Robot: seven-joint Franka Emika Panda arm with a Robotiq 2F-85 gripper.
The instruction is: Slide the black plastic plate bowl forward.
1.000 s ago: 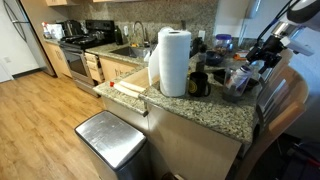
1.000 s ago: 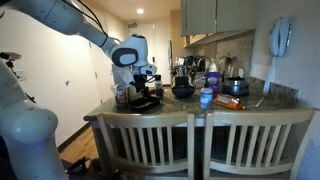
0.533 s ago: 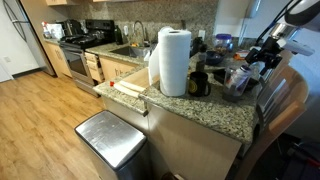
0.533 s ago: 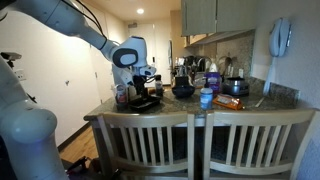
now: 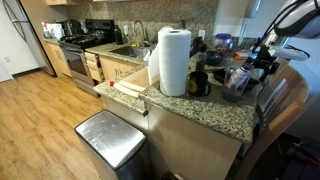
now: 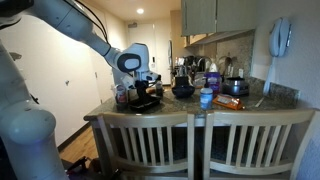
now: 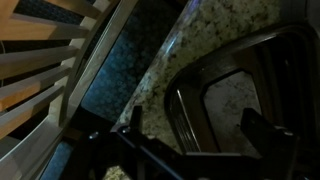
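The black plastic plate bowl (image 6: 145, 102) sits near the counter's corner, low and dark. In the wrist view its curved rim (image 7: 188, 110) lies on speckled granite. My gripper (image 7: 195, 122) is open, one finger on each side of that rim, the wider gap over the bowl's inside. In both exterior views the gripper (image 6: 146, 90) (image 5: 262, 66) hangs just above the bowl (image 5: 238, 90), which the arm partly hides. I cannot tell whether the fingers touch it.
A paper towel roll (image 5: 174, 62) and a black handled mug (image 5: 198, 85) stand on the granite counter (image 5: 200, 108). A blue cup (image 6: 206, 98), a dark bowl (image 6: 183, 90) and a pan (image 6: 233, 88) stand farther along. Wooden chair backs (image 6: 190, 140) line the counter edge.
The arm has shifted slightly, bringing the gripper a little lower and closer over the bowl. The bowl has not visibly moved.
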